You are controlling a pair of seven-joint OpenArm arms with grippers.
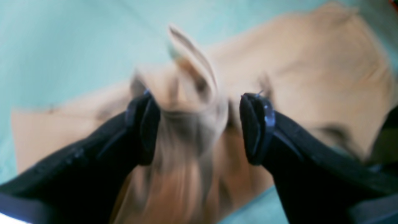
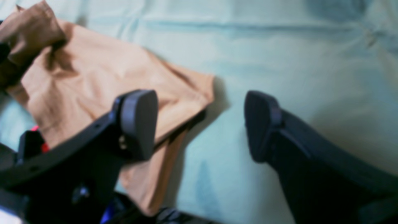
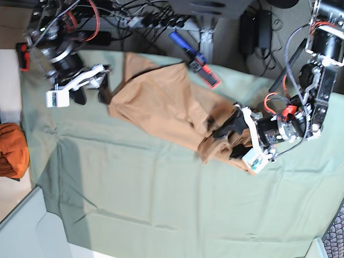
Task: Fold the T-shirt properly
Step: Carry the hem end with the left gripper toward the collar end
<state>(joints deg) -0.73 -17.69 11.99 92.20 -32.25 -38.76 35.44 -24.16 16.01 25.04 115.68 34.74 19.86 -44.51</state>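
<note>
1. Base view showed the T-shirt (image 3: pixel 161 105) lying crumpled on the pale green cloth (image 3: pixel 161 204) that covered the counter, running from upper left toward centre right.
2. The left gripper (image 3: pixel 228 137) sat at the shirt's lower right end, well above the table over bunched fabric. In the left wrist view the left gripper (image 1: pixel 199 124) had its jaws spread apart, with a raised fold of the T-shirt (image 1: pixel 311 68) standing between them. The picture was blurred; no pad could be seen pressing the fabric, so the jaws read as released.
3. The right gripper (image 3: pixel 91 86) hung near the shirt's upper left edge. In the right wrist view the right gripper (image 2: pixel 199 124) had its jaws wide apart and gripped nothing. One finger (image 2: pixel 136 121) stood over the T-shirt (image 2: pixel 102 77); the other finger (image 2: pixel 261 124) stood over the bare pale green cloth (image 2: pixel 279 46).
4. One corner of the shirt in the right wrist view lay flat on the cloth, with a second layer visible under its edge.
5. A darker orange cloth bundle (image 3: pixel 12 150) lay at the left edge of the base view, well apart from the shirt.
6. A blue and red tool (image 3: pixel 196 65) lay near the far edge of the cloth, just beyond the shirt.
</note>
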